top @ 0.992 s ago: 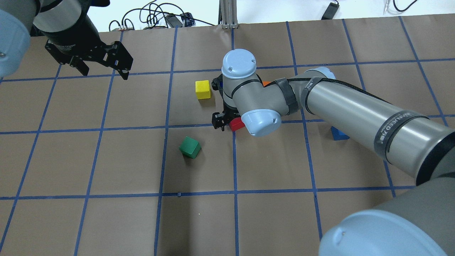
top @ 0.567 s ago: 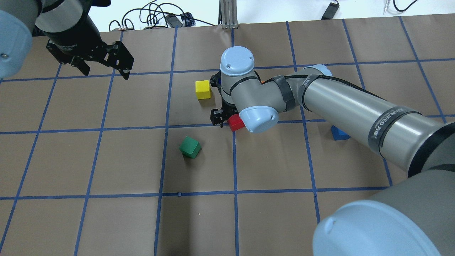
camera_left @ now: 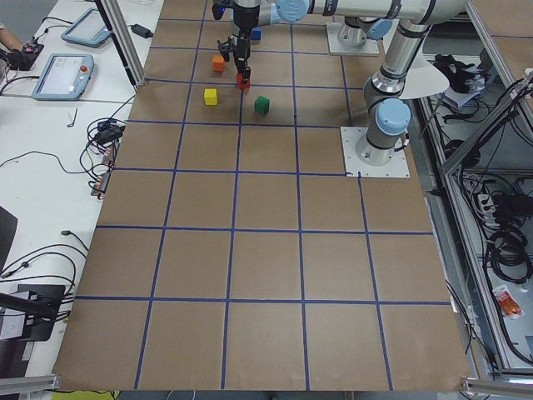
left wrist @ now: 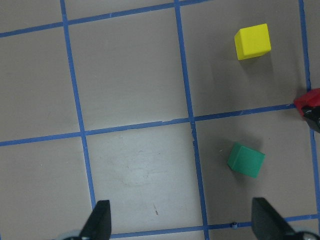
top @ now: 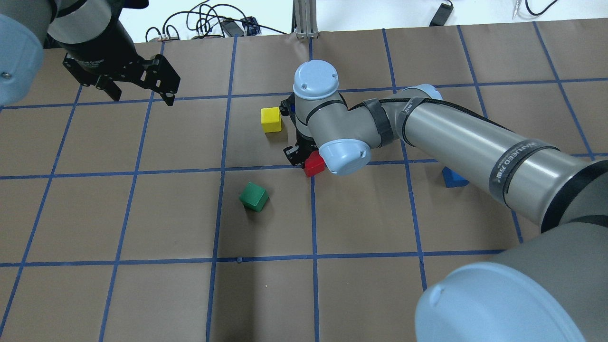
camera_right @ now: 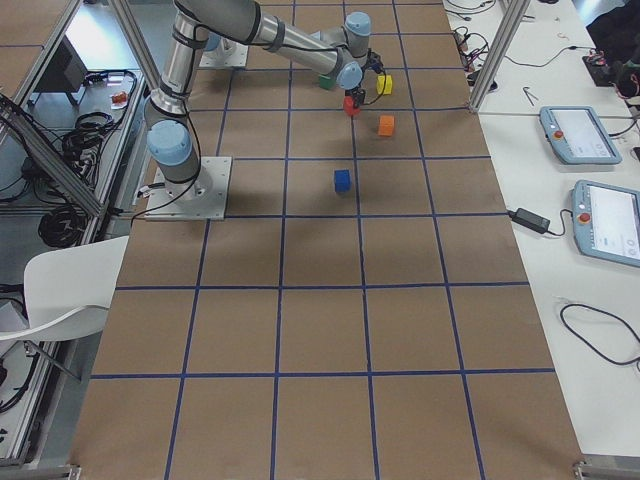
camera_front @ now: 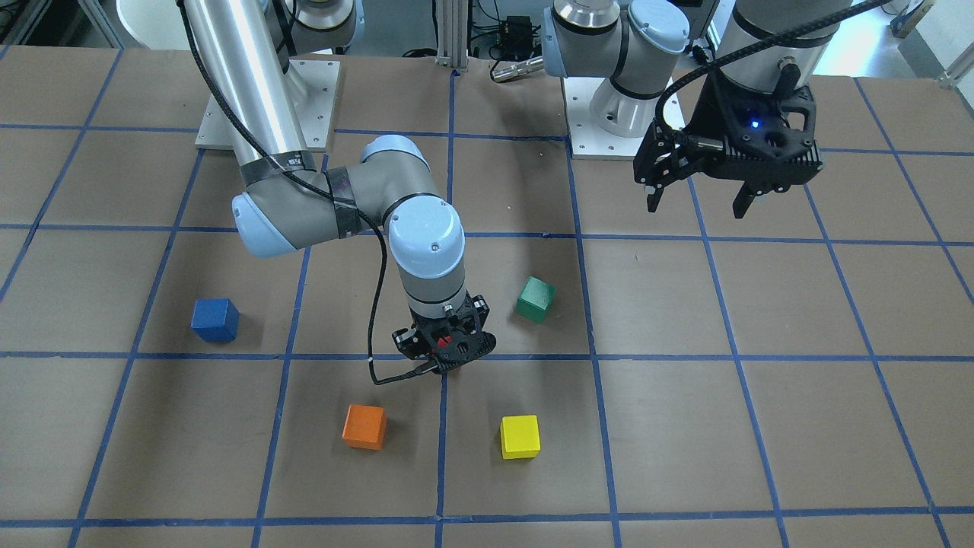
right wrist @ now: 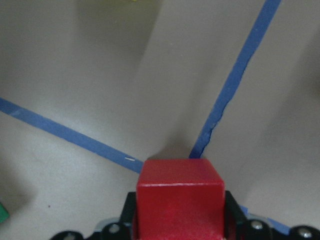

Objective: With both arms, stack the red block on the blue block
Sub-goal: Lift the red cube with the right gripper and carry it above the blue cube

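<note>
Pinching small matte red cube (right wrist: 180, 200) in black two-finger right claw (camera_front: 445, 346), fingers pressed onto opposite faces, near centre of brown paper-covered desk (camera_front: 761, 396), over a blue tape crossing. Cannot tell whether lifted clear of desk or resting on it.

Overhead view, taken from red cube:
- small matte blue cube (top: 453, 178) at 3 o'clock, well apart, partly hidden under right forearm
- small green cube (top: 254, 196) at 8 o'clock, near
- small yellow cube (top: 271, 119) at 10 o'clock, near

Small orange cube (camera_front: 364, 425) seen from the front, left and right views only.

Black two-finger left claw (top: 141, 99) spread wide, empty, hovering high toward 10 o'clock of desk.

Stacking not yet done. Risks, judged:
- Slipping of red cube during carry toward 3 o'clock, if grip shallow or travel jerky.
- Landing off-centre: cubes of equal size, hence little margin; tipping off, or shoving blue cube aside.
- Releasing too high: bouncing off top face.
- Dropping at any hand-over to left claw, if released before second grip firm.
</note>
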Robot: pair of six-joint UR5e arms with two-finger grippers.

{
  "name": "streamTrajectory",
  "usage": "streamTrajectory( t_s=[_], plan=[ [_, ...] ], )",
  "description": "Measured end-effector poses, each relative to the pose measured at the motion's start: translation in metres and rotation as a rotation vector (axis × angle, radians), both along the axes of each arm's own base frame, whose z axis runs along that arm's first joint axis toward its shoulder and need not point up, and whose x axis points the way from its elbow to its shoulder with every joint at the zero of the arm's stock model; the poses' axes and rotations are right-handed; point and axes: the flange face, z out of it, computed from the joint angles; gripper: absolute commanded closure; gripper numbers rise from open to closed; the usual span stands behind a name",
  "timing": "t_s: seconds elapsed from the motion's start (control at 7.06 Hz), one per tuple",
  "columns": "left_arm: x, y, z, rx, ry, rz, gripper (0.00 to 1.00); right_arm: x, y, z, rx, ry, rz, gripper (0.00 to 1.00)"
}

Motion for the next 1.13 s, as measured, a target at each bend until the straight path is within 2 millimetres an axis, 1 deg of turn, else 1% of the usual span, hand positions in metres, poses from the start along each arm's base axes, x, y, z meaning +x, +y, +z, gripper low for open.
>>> streamTrajectory(
  t_s=[0.14,0.28,0.43,0.57,0.71,0.85,0.99,1.13],
  plan=[
    [-0.002,0.0,-0.001,0.001,0.017,-0.007,0.0,-0.001,-0.001,0.004,0.0,-0.001,-0.003,1.0],
    [-0.003,0.001,-0.002,0.009,0.021,-0.01,0.0,-0.006,-0.005,0.022,-0.002,0.0,-0.014,1.0],
    [-0.004,0.004,-0.002,0.016,0.017,-0.012,0.0,-0.018,-0.011,0.054,0.005,0.007,-0.035,1.0],
    [-0.004,0.006,-0.003,0.017,0.016,-0.012,0.0,-0.043,-0.02,0.093,0.023,0.017,-0.077,1.0],
    [-0.004,0.006,-0.003,0.017,0.017,-0.012,0.0,-0.082,-0.028,0.129,0.04,0.023,-0.14,1.0],
    [-0.004,0.006,-0.004,0.017,0.019,-0.011,0.0,-0.13,-0.032,0.157,0.055,0.027,-0.219,1.0],
    [-0.005,0.006,-0.004,0.017,0.021,-0.011,0.0,-0.174,-0.032,0.178,0.073,0.03,-0.294,1.0],
    [-0.005,0.004,-0.004,0.018,0.021,-0.007,0.0,-0.216,-0.031,0.19,0.096,0.034,-0.364,1.0]
  ],
)
